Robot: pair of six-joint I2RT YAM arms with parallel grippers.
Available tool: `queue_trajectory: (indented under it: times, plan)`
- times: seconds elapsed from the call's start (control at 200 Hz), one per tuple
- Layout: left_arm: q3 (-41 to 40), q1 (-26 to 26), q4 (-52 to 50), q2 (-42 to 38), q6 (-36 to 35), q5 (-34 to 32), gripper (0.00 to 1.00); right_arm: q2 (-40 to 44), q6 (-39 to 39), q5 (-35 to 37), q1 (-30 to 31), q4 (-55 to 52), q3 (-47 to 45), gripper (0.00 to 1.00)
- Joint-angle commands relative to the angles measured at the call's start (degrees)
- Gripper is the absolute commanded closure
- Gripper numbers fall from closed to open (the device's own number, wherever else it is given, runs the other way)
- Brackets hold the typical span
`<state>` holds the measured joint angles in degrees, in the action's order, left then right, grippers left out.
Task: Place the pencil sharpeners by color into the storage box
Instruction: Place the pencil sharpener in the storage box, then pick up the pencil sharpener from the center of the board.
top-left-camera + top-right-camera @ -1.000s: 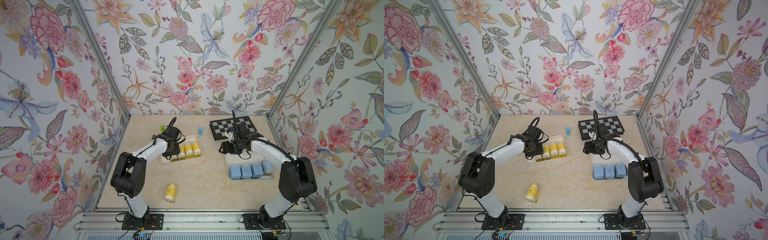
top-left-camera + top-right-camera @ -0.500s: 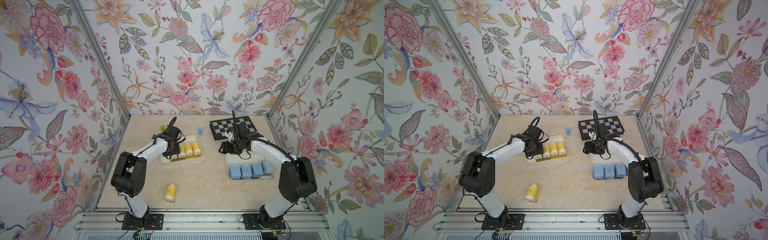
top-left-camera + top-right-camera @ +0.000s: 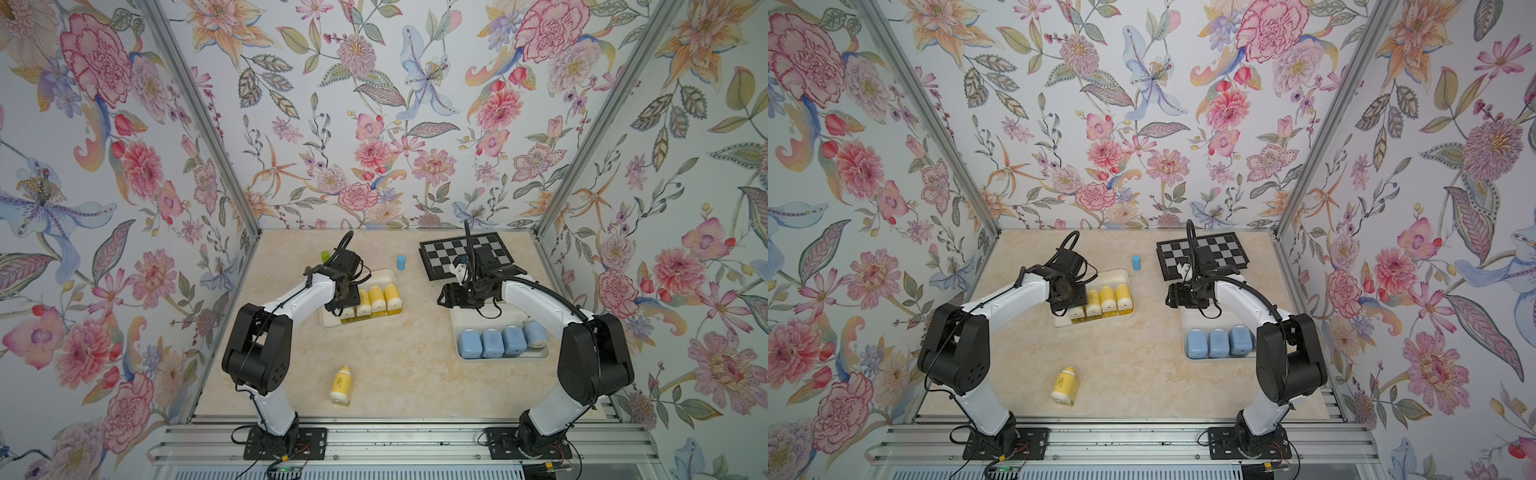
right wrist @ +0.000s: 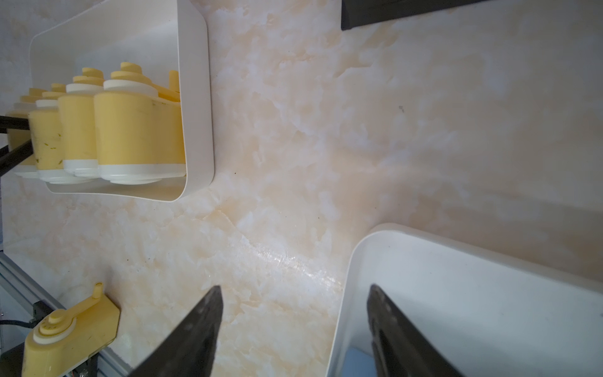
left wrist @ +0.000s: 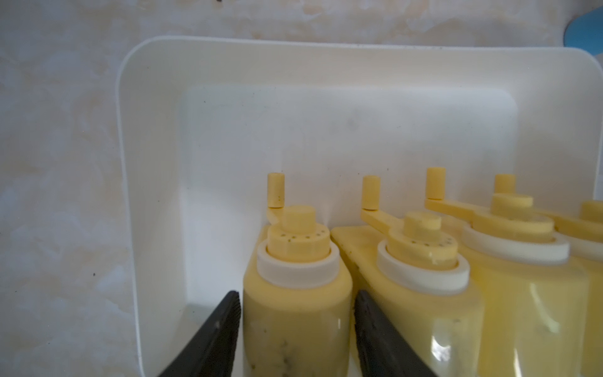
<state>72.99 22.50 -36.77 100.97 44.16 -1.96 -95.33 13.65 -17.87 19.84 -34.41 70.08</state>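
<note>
Several yellow pencil sharpeners (image 3: 377,298) lie side by side in the left white storage box (image 3: 386,274). My left gripper (image 5: 297,313) points down over that box's left end. It is open, with its fingers (image 5: 225,326) on either side of the leftmost yellow sharpener (image 5: 297,293) and thin gaps showing. One yellow sharpener (image 3: 341,384) lies loose near the table's front. Several pale-blue sharpeners (image 3: 500,340) stand along the front of the right box (image 3: 503,358). My right gripper (image 4: 293,293) hangs open and empty above that box's far left rim (image 4: 346,293).
A small green cylinder (image 3: 324,255) and a small blue cylinder (image 3: 401,262) stand upright behind the left box. A black-and-white checkerboard (image 3: 465,255) lies at the back right. Floral walls close in the table on three sides.
The left jaws have widened and come off the leftmost yellow sharpener in the box. Neither arm has visibly moved.
</note>
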Motion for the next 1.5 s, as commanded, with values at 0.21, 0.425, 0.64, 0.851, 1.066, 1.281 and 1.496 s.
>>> queue_trajectory:
  times: [0.21,0.425,0.64,0.851,1.066,1.281,1.496]
  plan:
    - [2.3,0.3,-4.9,-5.5,-0.2,-4.2,0.41,-0.6,-0.8,-1.1,0.3,-0.3,1.7,0.29]
    - [-1.6,0.7,-6.2,-14.6,-0.2,-6.2,0.41,-0.6,0.1,-1.0,1.4,-0.4,2.2,0.29]
    - [-9.9,4.9,-9.1,-27.4,1.3,-8.1,0.41,-0.5,1.4,-1.2,2.5,-0.4,3.1,0.29]
    - [-17.6,18.7,-15.6,-38.5,10.6,-12.4,0.41,-1.1,2.4,-1.2,4.0,-1.0,4.4,0.28]
    - [-21.4,35.9,-24.0,-45.9,26.5,-16.0,0.41,-2.0,3.2,-0.3,4.4,-1.9,5.0,0.28]
    - [-22.2,43.4,-28.7,-41.7,32.4,-15.8,0.37,-2.5,3.8,0.5,4.7,-3.1,5.7,0.28]
    - [-23.5,43.6,-26.4,-41.1,33.4,-14.8,0.36,-2.5,3.9,1.0,5.0,-3.6,5.6,0.28]
